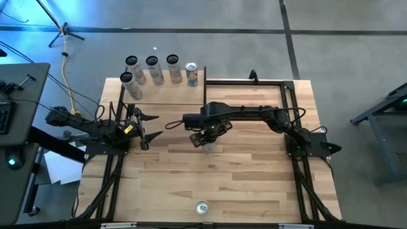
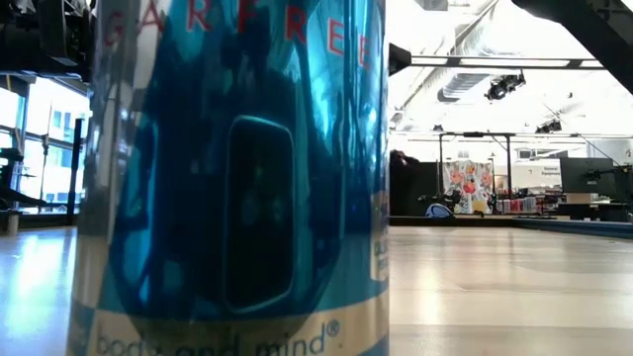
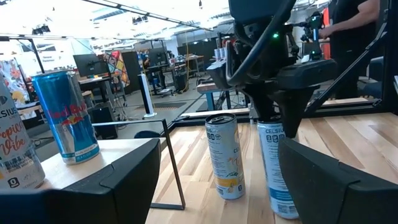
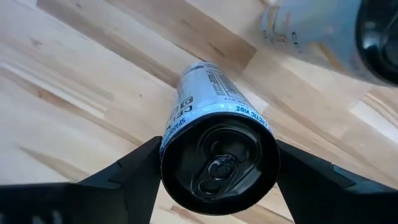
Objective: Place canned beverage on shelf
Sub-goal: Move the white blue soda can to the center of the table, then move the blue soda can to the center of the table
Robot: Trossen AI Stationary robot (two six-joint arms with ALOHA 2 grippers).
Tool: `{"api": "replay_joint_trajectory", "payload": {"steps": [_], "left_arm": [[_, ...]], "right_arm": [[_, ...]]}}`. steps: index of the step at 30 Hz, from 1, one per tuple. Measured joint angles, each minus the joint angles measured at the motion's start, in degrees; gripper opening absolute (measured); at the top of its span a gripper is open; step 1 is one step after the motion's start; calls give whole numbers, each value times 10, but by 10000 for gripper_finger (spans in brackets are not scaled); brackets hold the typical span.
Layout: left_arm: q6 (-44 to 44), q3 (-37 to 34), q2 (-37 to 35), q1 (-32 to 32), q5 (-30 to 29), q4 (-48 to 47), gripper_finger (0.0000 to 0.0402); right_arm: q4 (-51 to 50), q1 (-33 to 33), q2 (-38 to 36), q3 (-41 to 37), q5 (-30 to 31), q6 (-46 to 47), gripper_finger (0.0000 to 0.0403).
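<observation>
Plank surface (image 1: 254,184) mid-centre: I have the right gripper (image 4: 217,163) over a standing can (image 4: 219,163), jaws flanking it, grip unclear. I'd clamp squarely before lifting to the shelf (image 1: 165,92).

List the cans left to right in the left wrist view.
White can at the picture's edge → blue can, both on the shelf → yellow-bottomed can on the table → white Celsius can under the right arm.
</observation>
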Motion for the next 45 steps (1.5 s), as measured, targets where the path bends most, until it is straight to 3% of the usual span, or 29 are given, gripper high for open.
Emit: {"api": "replay_joint_trajectory", "payload": {"steps": [15,26,33,45], "left_arm": [[0,0,0,0,0,0,294],[0,0,0,0,0,0,294],[0,0,0,0,0,0,294],[0,0,0,0,0,0,294]], "right_arm": [[17,22,-1,0,12,3,277],[5,25,-3,2,-10,-15,390],[-8,44,-20,2,-25,-15,393],[79,185,-32,2,-40,38,392]]}}
